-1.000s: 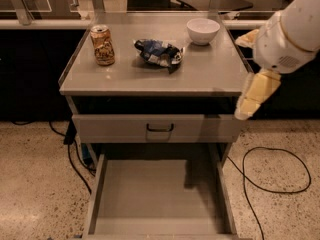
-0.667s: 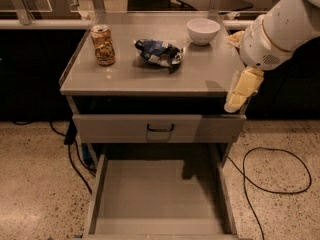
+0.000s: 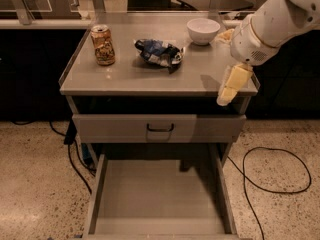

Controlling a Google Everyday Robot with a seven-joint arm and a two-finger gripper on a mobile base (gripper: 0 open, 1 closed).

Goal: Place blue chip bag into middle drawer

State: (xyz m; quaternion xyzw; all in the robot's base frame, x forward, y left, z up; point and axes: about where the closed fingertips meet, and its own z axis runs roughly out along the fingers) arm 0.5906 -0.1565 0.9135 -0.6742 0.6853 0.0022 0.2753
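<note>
grey bench (image 3: 125, 76) w/ blue chip bag (image 3: 159, 53) mid-top; middle drawer (image 3: 160, 194) pulled open below. end effector (image 3: 231, 86) at bench's front-right edge, grip state can't tell.

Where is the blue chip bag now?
The blue chip bag lies on the table top, between the can and the white bowl. The gripper hangs at the front right corner, apart from it.

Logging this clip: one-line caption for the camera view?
Gripper at right front edge of cabinet; blue chip bag on top, middle drawer open below.
</note>
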